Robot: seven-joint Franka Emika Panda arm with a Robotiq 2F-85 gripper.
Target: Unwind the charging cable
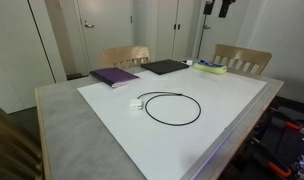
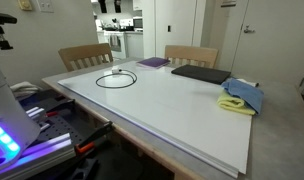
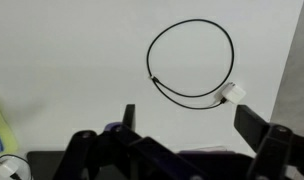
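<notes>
Loosely coiled, the charging cable [image 3: 197, 21] lies in one round loop at the upper right of the wrist view; the gripper [image 3: 185, 110] hangs above, jaws spread wide.
Risk: pinching near the white plug block [image 3: 232, 94] would likely drag the whole loop across the white board [image 1: 232, 95] unopened; so thin a black cord could also slip free.

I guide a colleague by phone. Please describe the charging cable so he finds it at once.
On the grey table lies a large white board. On it is the charging cable: a thin black cord in one loop with a white plug block, the only ring-shaped thing there.
</notes>
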